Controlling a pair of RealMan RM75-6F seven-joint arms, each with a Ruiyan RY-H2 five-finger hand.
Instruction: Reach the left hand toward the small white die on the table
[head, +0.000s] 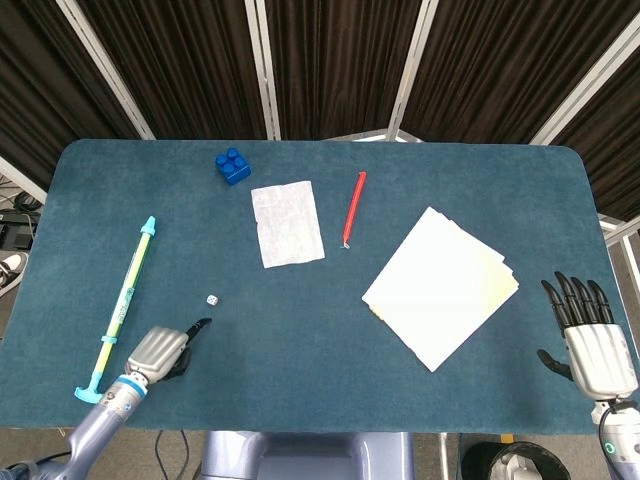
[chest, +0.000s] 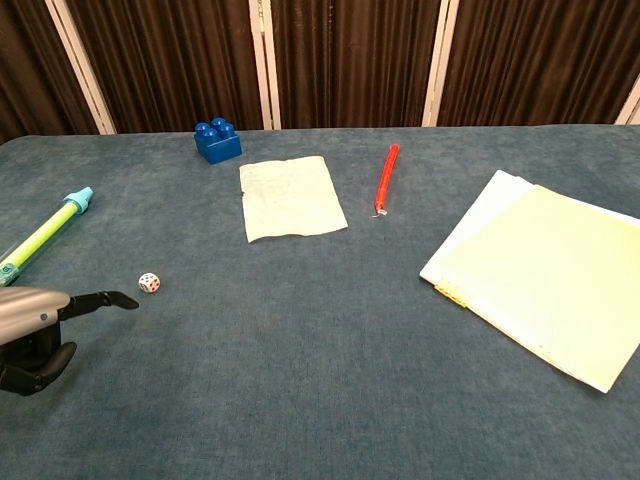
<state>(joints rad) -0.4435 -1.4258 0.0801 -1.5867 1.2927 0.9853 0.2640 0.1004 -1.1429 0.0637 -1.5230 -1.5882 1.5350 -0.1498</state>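
The small white die (head: 212, 300) (chest: 149, 283) lies on the blue table, left of centre. My left hand (head: 160, 350) (chest: 30, 325) sits near the front left edge, a short way in front of the die. One finger (chest: 112, 299) is stretched out toward the die and its tip stops just short of it, not touching. The other fingers are curled under the palm with nothing in them. My right hand (head: 590, 335) hangs off the front right corner with straight, spread fingers and holds nothing. It shows only in the head view.
A green and cyan stick (head: 122, 305) lies left of the die, close to my left hand. Further back are a blue brick (head: 232, 166), a white paper slip (head: 287, 224) and a red pen (head: 354, 208). A stack of pale sheets (head: 440, 285) covers the right side.
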